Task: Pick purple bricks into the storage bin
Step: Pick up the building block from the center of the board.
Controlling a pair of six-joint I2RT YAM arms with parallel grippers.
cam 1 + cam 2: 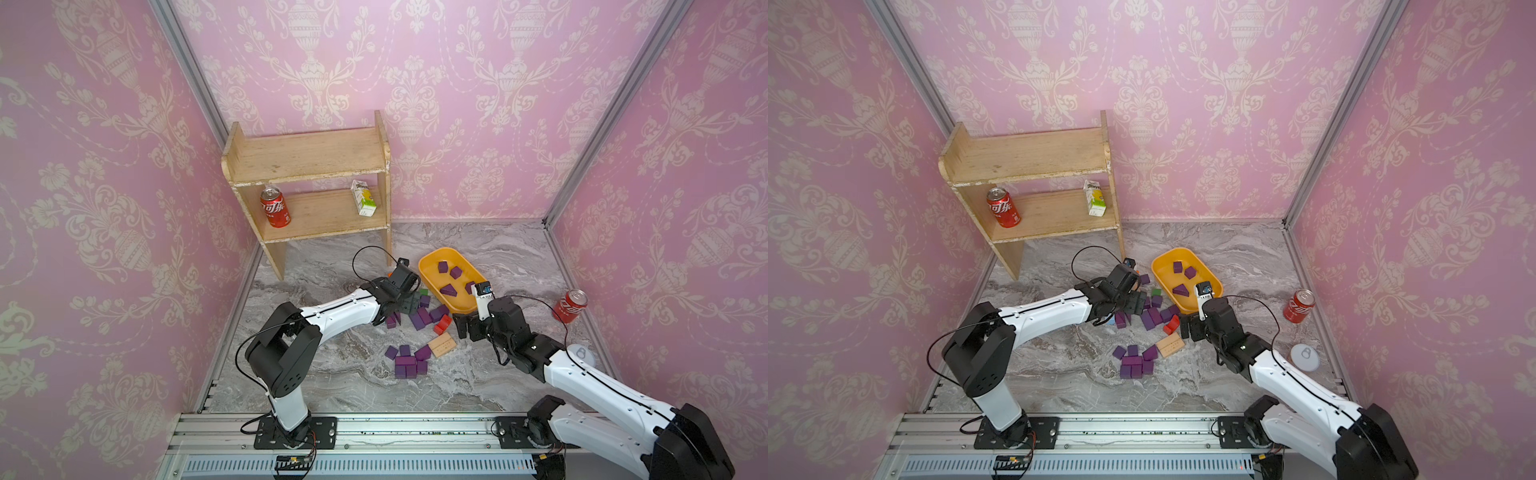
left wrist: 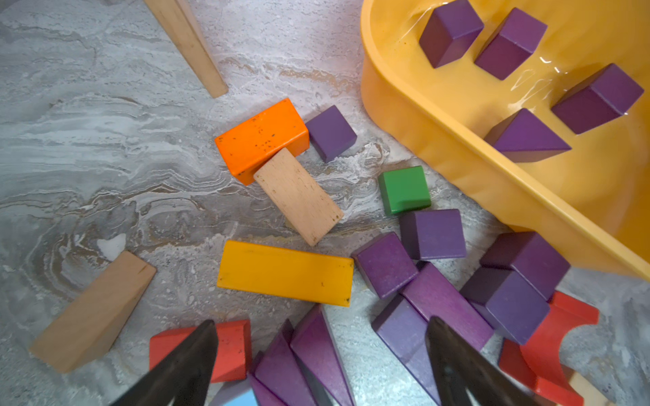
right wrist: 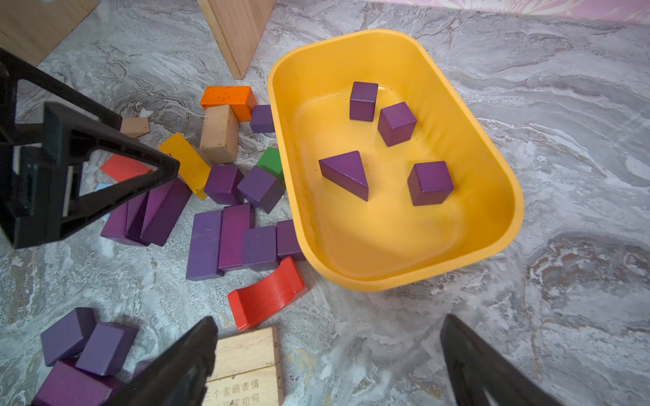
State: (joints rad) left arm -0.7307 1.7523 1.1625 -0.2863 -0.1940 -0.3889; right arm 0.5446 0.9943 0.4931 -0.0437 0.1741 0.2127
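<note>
— Where are the purple bricks (image 1: 417,319) seen?
— Four are seen in the bin (image 1: 430,274); the rest are strewn on the bench (image 1: 353,374) beside it.
— Which pincer is placed nearer?
— The left pincer (image 2: 320,327) is held spread over two wedges (image 2: 313,351), whose long axes run between its jaws. The right pincer (image 3: 329,321) is held spread, empty.
</note>
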